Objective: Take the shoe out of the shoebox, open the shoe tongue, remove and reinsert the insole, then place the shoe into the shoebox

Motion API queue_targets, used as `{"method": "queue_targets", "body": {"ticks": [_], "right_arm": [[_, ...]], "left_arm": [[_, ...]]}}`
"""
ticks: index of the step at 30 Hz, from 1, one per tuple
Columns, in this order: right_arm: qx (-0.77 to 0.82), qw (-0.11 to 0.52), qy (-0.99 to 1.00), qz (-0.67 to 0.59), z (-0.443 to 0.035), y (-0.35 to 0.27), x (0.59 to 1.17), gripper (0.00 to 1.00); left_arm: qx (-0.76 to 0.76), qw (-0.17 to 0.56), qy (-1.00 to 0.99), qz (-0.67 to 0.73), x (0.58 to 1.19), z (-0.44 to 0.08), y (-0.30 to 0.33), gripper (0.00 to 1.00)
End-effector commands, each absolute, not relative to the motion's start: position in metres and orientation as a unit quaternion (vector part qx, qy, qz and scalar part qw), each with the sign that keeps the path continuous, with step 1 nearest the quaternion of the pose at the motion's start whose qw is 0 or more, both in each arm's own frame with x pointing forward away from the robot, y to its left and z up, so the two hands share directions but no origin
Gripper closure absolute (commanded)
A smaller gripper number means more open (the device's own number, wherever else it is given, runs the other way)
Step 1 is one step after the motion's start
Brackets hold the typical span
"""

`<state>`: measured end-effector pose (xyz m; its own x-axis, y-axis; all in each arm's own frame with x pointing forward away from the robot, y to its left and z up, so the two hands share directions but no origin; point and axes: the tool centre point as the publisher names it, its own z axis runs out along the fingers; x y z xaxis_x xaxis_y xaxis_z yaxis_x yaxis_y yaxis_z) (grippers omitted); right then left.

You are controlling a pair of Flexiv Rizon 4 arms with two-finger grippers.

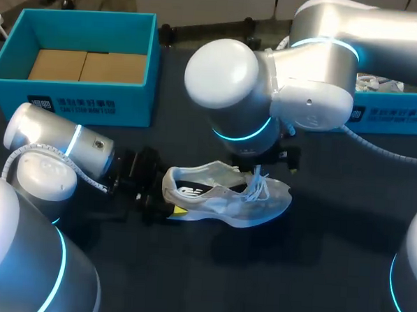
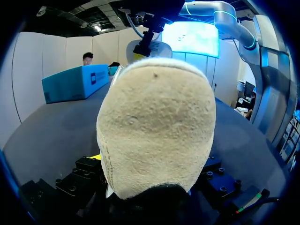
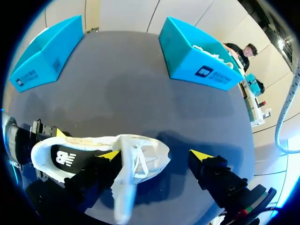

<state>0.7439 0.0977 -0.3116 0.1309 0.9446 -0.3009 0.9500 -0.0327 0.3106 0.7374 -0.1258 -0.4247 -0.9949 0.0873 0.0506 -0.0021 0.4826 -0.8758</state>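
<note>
The white sneaker (image 1: 224, 199) lies on its sole in the middle of the dark counter (image 1: 315, 259), out of any box, with its heel toward 9 o'clock and its toe toward 3 o'clock. Its black insole (image 3: 77, 157) shows inside the shoe opening.

My left arm (image 1: 55, 144) comes in low from 9 o'clock. The left jaws are pinching the sneaker's heel, 1 finger on each side. In the left wrist view the tan heel lining fills the space between my fingers, and 1 yellow fingertip (image 3: 60, 133) sits against the heel's side.

My right arm (image 1: 310, 84) reaches in from 2 o'clock and hangs over the front half of the shoe. The right jaws are spread wide and grip nothing. 1 yellow fingertip (image 3: 110, 154) is at the lacing beside the shoe opening, and the other (image 3: 201, 154) stands apart from the toe, over bare counter. The tongue (image 3: 125, 183) stands up out of the shoe toward my right wrist, beside the nearer finger. I cannot tell whether that finger touches it. Loose white laces (image 1: 259, 188) spill over the forefoot.

A teal shoebox (image 1: 79, 97) stands open at 11 o'clock, well apart from the sneaker, with a brown cardboard floor. A 2nd teal box (image 1: 399, 117) sits at 2 o'clock, partly behind my right arm, with something white inside.
</note>
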Motion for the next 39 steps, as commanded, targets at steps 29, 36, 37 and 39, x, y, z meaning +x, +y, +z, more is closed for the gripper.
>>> {"method": "queue_targets", "body": {"ticks": [29, 36, 37, 39], "right_arm": [[0.548, 0.186, 0.81, 0.096, -0.268, 0.195, 0.768, 0.95], [0.463, 0.156, 0.867, 0.104, -0.268, 0.21, 0.765, 1.0], [0.449, 0.153, 0.875, 0.099, -0.269, 0.212, 0.763, 1.0], [0.42, 0.142, 0.891, 0.1, -0.27, 0.215, 0.759, 1.0]], "left_arm": [[-0.025, 0.043, -0.861, 0.507, 0.735, -0.426, -0.126, 1.0], [-0.025, 0.043, -0.861, 0.507, 0.735, -0.426, -0.126, 1.0], [-0.025, 0.043, -0.861, 0.507, 0.735, -0.426, -0.126, 1.0], [-0.025, 0.043, -0.861, 0.507, 0.735, -0.426, -0.126, 1.0]]}}
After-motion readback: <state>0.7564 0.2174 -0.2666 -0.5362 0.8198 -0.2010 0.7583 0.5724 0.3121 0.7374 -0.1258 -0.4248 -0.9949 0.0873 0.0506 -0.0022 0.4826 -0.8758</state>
